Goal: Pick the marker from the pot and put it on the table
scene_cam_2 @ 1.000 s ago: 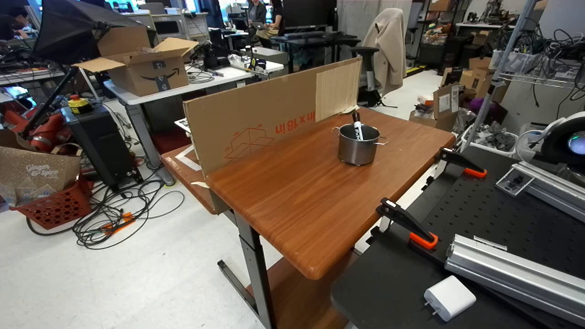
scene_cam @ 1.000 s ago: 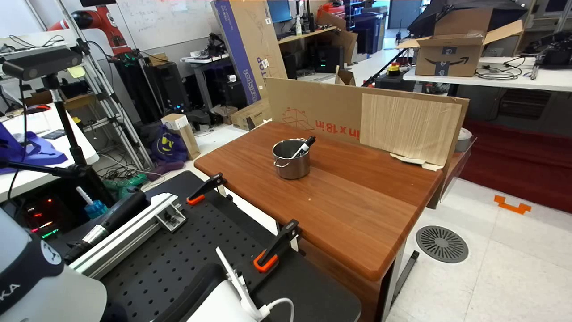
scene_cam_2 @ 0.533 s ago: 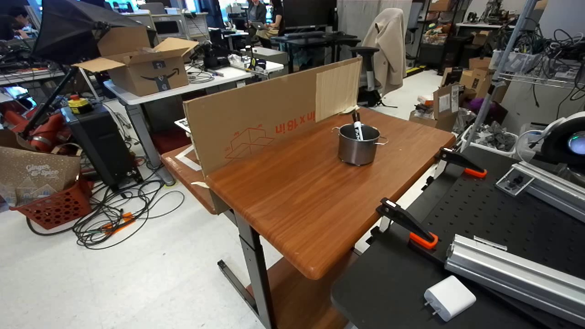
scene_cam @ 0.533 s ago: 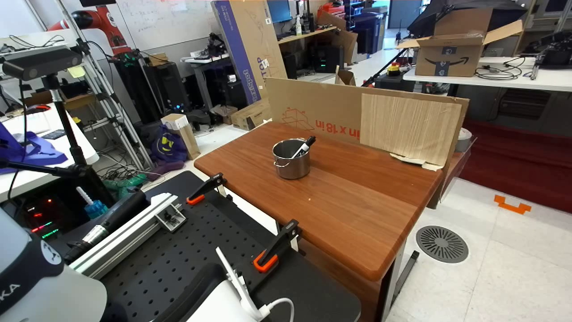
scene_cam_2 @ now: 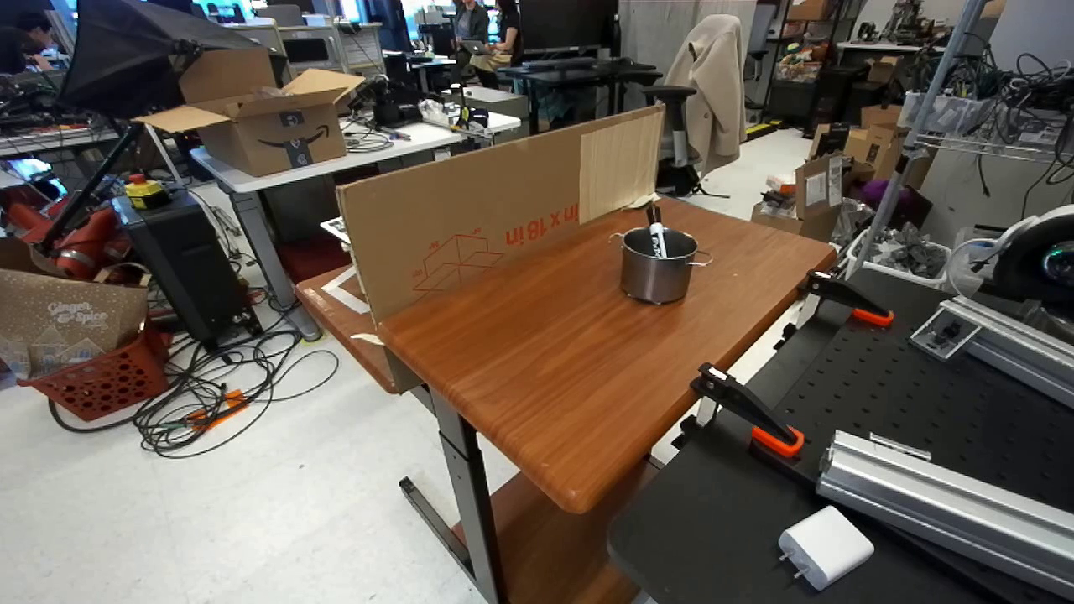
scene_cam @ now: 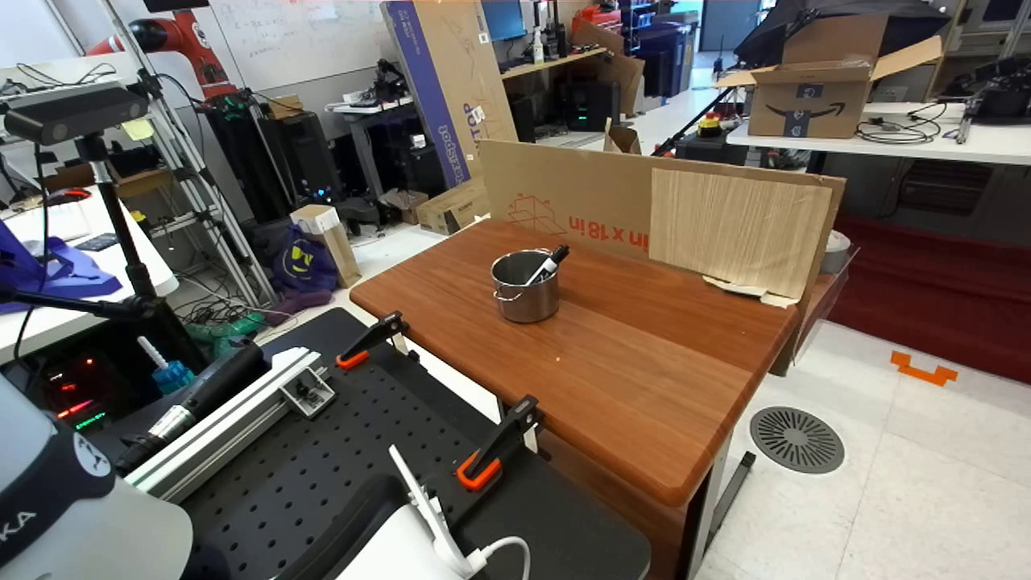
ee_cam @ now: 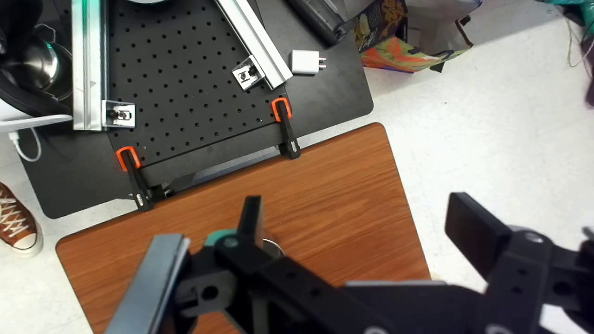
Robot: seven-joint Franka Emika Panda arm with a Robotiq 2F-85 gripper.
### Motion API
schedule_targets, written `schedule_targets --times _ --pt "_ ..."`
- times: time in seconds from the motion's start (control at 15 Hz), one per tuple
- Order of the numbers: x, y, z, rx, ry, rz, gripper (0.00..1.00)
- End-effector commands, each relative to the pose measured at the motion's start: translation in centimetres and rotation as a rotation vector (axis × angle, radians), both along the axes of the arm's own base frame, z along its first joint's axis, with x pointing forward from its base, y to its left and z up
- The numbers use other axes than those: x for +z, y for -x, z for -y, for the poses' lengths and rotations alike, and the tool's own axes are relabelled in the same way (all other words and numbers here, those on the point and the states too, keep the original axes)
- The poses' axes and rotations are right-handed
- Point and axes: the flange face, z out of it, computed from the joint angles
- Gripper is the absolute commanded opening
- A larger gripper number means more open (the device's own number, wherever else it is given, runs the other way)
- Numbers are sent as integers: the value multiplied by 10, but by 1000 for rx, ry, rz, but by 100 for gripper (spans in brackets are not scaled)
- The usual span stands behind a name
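Note:
The marker (scene_cam: 548, 265) is a white pen with a black cap. It leans inside the pot with its capped end sticking up above the rim, and it also shows in an exterior view (scene_cam_2: 659, 242). The pot (scene_cam: 527, 300) is a small grey metal cylinder with side handles, standing on the table (scene_cam: 644, 362) in both exterior views (scene_cam_2: 653, 281). In the wrist view my gripper (ee_cam: 356, 208) is open and empty, high above the reddish-brown table (ee_cam: 334, 185). Part of the pot's rim (ee_cam: 274, 247) shows behind a finger; the marker is hidden there. The gripper is outside both exterior views.
A cardboard panel (scene_cam: 580, 189) stands along the table's far edge. A black perforated bench (scene_cam: 274, 475) adjoins the near edge. Two orange-and-black clamps (scene_cam: 503, 443) (scene_cam: 374, 338) sit where they meet. Aluminium rails (scene_cam_2: 948, 503) and a white charger (scene_cam_2: 826, 547) lie on the bench.

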Motion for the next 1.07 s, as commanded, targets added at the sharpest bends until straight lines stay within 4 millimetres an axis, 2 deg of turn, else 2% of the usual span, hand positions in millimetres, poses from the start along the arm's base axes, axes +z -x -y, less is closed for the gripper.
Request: schedule_targets --times 0.0,0.27,0.4,0.8,1.0 --pt "0 -1 0 -4 -8 -3 100" --pt "-11 -21 4 -41 -40 29 100" --pt "-25 -36 8 -74 -38 51 100" --pt "-89 -70 27 -159 -28 88 100" --pt "-125 -86 42 -209 -42 98 100"
